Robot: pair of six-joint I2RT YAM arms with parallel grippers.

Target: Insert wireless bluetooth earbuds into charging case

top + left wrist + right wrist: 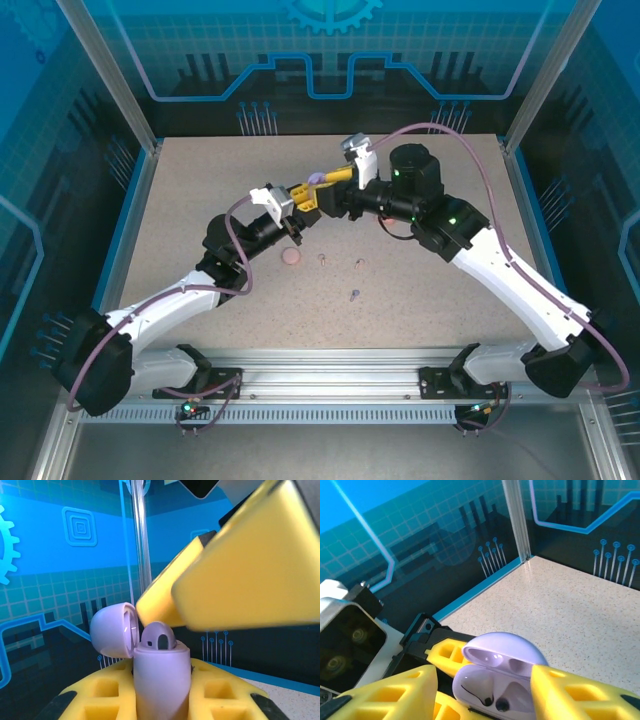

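Observation:
A purple charging case (160, 680) stands upright with my left gripper (160, 702) shut on it, its lid (112, 630) flipped open. One purple earbud (159, 636) sits in a well of the case. My right gripper (482, 675) hovers open just above the case (495, 687), its yellow fingers (575, 695) apart on either side and holding nothing. In the top view both grippers (303, 196) (330, 180) meet over the middle of the table at the case (316, 179). A loose purple earbud (354, 295) and two pale earbuds (322, 260) (359, 264) lie on the table.
A small round coral case (291, 257) rests on the speckled table (200, 220) beside the loose buds. Blue walls and metal posts (120, 80) ring the table. Walls stand on the left, right and far sides.

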